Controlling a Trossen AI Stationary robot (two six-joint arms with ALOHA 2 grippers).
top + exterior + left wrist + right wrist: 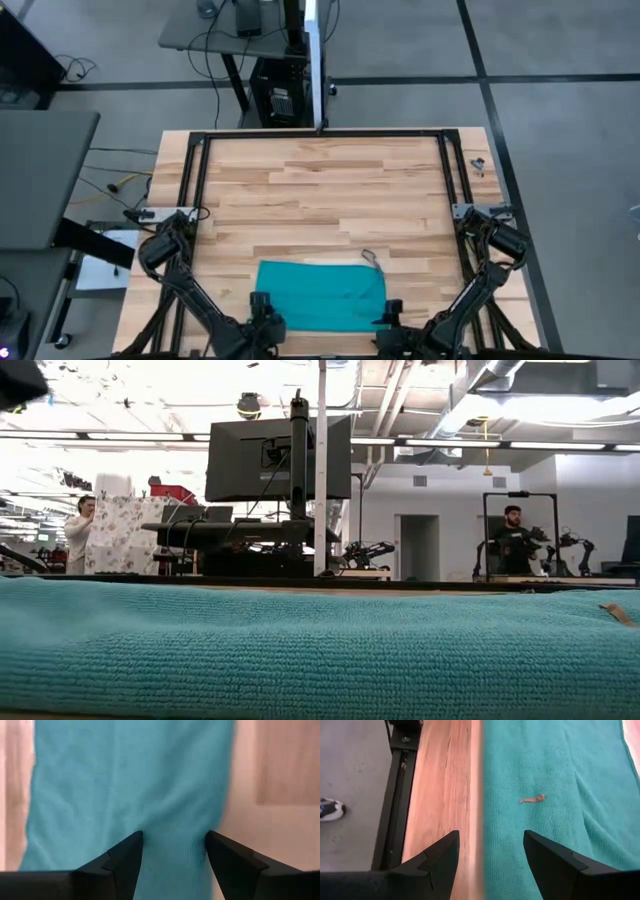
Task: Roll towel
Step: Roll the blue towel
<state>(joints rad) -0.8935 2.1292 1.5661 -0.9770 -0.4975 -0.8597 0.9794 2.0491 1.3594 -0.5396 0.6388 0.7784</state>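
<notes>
Part open, the left gripper [173,851] has its two dark fingers [125,862] apart with teal cloth filling the gap between them; nothing is pinched. In the left wrist view the tips sit over the towel's near edge, though whether they press on the fabric cannot be told. The right gripper [490,851] is likewise parted, fingers [547,860] well apart and holding nothing. One tip lies over bare wood, the other over cloth, so the towel's near edge runs between them.

From above, both grippers sit at the near edge of the table [320,190], the left gripper [264,305] at the towel's near left corner, the right gripper [388,312] at its near right corner.

The towel [322,294] lies flat and unrolled on the wood, near the front edge and about midway between the arms. Plain teal, long rectangle, long side running left to right. Its near edge looks a little uneven. A small loop or tag [371,257] sticks out at the far right corner. In the right wrist view a small pale orange scrap [532,799] rests on the cloth, and a soft fold ridge crosses the fabric nearby. The low view shows the looped terry pile across the whole width.

Two people [79,532] show in the room beyond the table.
</notes>
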